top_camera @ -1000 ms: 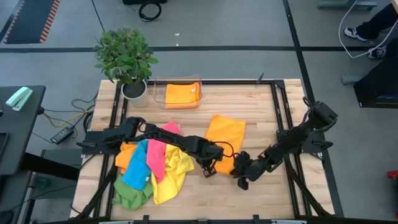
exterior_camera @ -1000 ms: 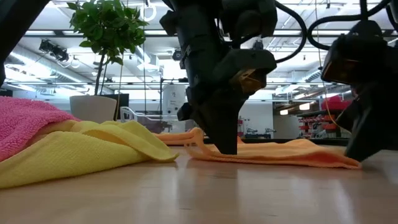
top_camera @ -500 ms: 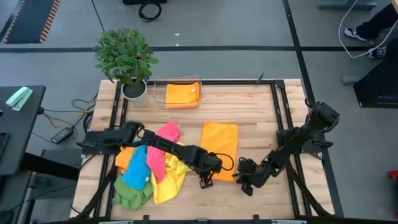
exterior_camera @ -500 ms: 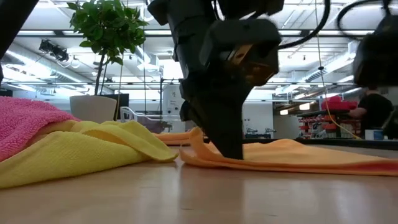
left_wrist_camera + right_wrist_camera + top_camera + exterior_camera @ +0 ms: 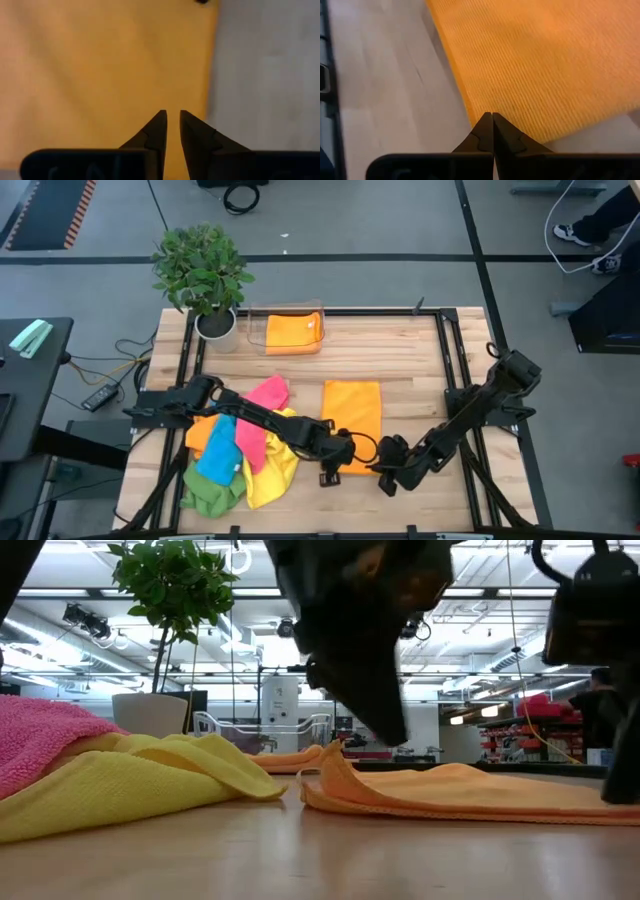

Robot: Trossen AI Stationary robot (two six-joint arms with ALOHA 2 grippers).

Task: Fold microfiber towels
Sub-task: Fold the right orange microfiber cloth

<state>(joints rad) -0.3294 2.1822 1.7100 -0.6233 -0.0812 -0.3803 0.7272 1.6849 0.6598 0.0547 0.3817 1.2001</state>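
An orange towel (image 5: 352, 425) lies folded in a long rectangle on the table's middle, its near left corner (image 5: 328, 758) humped up. My left gripper (image 5: 173, 116) hangs just above that corner (image 5: 328, 473). It has a narrow gap between its fingertips and touches nothing. My right gripper (image 5: 493, 116) stands at the towel's near right corner (image 5: 385, 480), shut. The other towels lie in a pile (image 5: 240, 455) on the left. My right gripper is shut at the orange towel's near right corner (image 5: 516, 119), coming slanting down from the table's right. Its own fingers hide the corner's tip, so the layers in the pinch do not show. The towel lies flat and slack on the table.
The pile holds pink (image 5: 40, 735), yellow (image 5: 130, 780), blue, green and orange towels. A clear tray (image 5: 290, 330) with a folded orange cloth stands at the far edge beside a potted plant (image 5: 205, 275). Bare wood lies right of the orange towel.
Both grippers have gone toward the table's near edge. They drew the orange towel from a skewed lie into a straight flat rectangle. My left gripper has then risen off the towel's near left corner, which stays humped up.
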